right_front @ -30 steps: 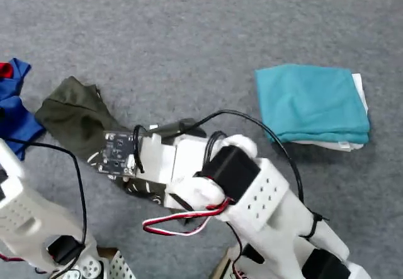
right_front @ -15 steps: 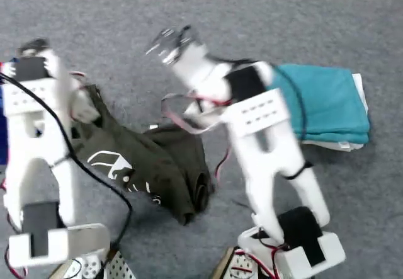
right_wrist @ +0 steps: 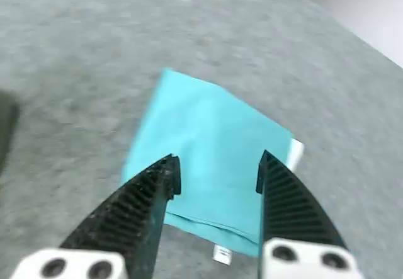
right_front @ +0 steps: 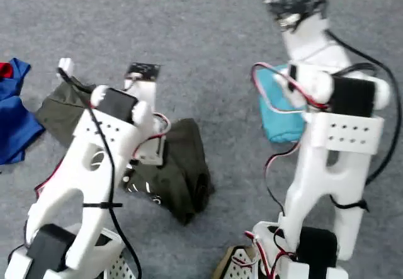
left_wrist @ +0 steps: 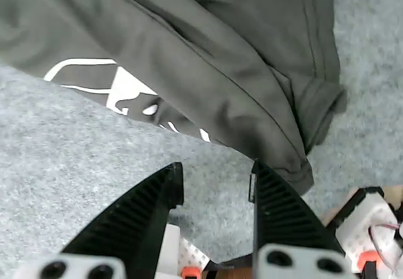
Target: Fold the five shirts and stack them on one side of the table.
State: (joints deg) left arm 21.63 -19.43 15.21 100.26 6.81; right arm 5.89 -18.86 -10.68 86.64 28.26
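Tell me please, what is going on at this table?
Shirt folding is in progress. The left end effector hangs open over a crumpled olive shirt, holding nothing. The right end effector hangs open over a folded teal shirt lying on a white garment. A blue shirt lies crumpled off to one side.

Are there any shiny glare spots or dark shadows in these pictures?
High view: the light is even, with no glare on the grey felt-like table. Left wrist view: soft dark shadows sit in the creases of the crumpled dark olive cloth shirt, beyond the open left pincer. Right wrist view: the folded teal cloth shirt looks flatly lit past the open right pincer.
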